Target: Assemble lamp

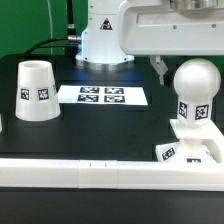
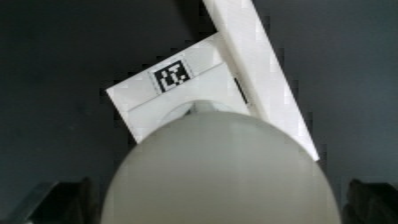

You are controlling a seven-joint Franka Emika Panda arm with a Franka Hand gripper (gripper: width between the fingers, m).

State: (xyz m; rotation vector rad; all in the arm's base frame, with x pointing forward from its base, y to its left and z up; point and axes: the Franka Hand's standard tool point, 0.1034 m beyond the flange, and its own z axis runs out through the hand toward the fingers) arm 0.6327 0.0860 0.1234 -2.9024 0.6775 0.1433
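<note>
- Exterior view, clock face laid over the picture: you have the shade (image 1: pixel 35 90) at 9 o'clock, standing on the black table (image 1: pixel 120 125) with its wide mouth down and two tags facing the camera.
- The marker board (image 1: pixel 100 96) lies flat near the middle, a little toward 12 o'clock, right beside the shade.
- The bulb (image 1: pixel 195 90) stands upright at 3 o'clock, ball head up, with a tag on its stem.
- The base (image 1: pixel 190 150) sits under the bulb at 4 o'clock, tags on its near edge, just beside the white rail (image 1: pixel 100 175) that runs across 6 o'clock.
- The gripper (image 1: pixel 185 66) hangs at 2 o'clock over the bulb's head. You see one finger (image 1: pixel 160 68) to the exterior view's left of the ball; the other is hidden.
- The robot's pedestal (image 1: pixel 105 40) stands at 12 o'clock.
- Wrist view: the bulb's rounded head (image 2: pixel 222 170) fills much of your picture, with the tagged base (image 2: pixel 178 85) beyond it and the white rail (image 2: pixel 249 50) alongside that base.
- The dark fingertips (image 2: pixel 63 200) show on either side of the head with dark gaps between. The jaws are spread wide and grasp nothing.
</note>
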